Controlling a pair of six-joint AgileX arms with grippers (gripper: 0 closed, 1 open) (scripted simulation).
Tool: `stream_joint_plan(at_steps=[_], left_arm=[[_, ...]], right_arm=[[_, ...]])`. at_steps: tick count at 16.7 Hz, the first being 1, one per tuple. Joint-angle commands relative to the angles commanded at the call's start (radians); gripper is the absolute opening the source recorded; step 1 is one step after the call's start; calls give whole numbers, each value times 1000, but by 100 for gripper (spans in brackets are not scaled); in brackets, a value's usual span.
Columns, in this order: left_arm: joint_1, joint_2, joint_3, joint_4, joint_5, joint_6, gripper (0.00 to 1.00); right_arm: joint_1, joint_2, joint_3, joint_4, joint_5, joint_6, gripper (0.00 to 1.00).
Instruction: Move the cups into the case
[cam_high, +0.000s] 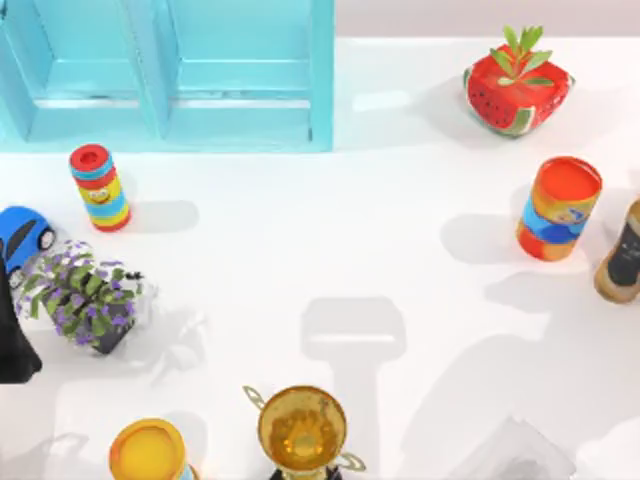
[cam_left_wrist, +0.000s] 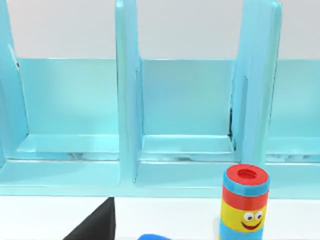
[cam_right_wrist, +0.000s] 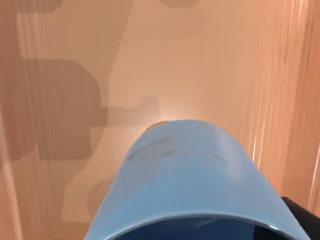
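**Blue cup up close at the right wrist**

At the tabletop's (cam_high: 400, 200) far left, turquoise case (cam_high: 170, 75), striped smiley canister (cam_high: 100, 187) just before it. Farther right, orange-and-blue can (cam_high: 558, 208). Close under the right wrist camera, blue cup (cam_right_wrist: 190, 175); end effector grip: cannot tell.
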Motion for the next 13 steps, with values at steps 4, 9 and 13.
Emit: stream_joint_plan(at_steps=[4,9,13], left_arm=[[0,0,0,0,0,0,100],[0,0,0,0,0,0,100],[0,0,0,0,0,0,100]], right_arm=[[4,5,-1,5,0,2,0],[17,-8,-140,136,0,16,0],[27,-11,-263,251,0,26,0]])
